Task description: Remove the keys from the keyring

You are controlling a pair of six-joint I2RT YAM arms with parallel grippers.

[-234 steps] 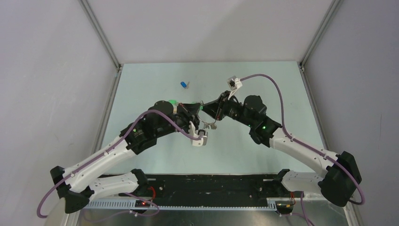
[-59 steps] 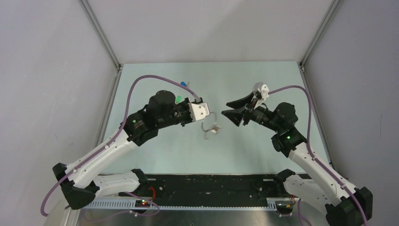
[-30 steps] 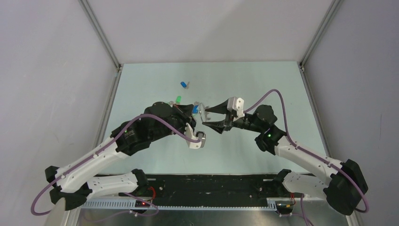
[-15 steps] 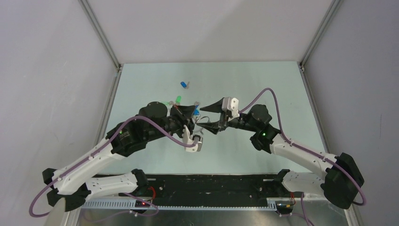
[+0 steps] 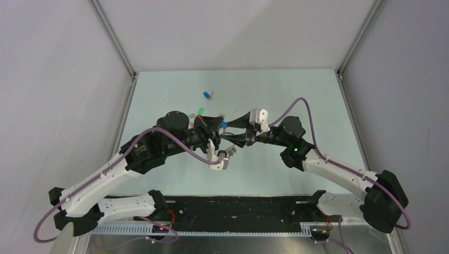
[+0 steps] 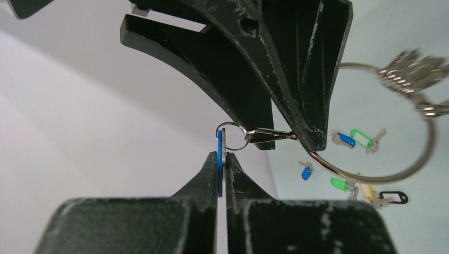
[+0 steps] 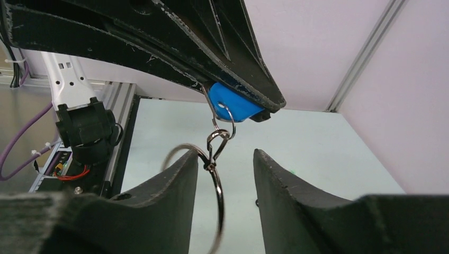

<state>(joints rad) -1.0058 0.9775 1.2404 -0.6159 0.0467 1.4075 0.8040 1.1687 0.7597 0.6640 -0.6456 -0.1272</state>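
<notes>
In the left wrist view my left gripper (image 6: 223, 159) is shut on the blue-capped key (image 6: 219, 159). From it a small ring and a clasp (image 6: 270, 135) run to the big silver keyring (image 6: 370, 177), which hangs in the air with a bunch of plain keys (image 6: 413, 69) on its far side. My right gripper (image 7: 225, 153) is open with the keyring (image 7: 218, 196) between its jaws, the wire close against the left finger (image 7: 174, 196). From above, both grippers meet mid-table, the blue-capped key (image 5: 223, 125) between them.
Loose keys lie on the pale green table (image 5: 296, 95): a blue one (image 5: 206, 95) far back and a green one (image 5: 200, 111) beside the left arm. The left wrist view shows several coloured ones (image 6: 361, 138) there. Grey walls enclose the table.
The right gripper has moved left onto the hanging keyring and its jaws have opened and are now closing around it. The left gripper has stayed shut on the blue-capped key and shifted slightly.
</notes>
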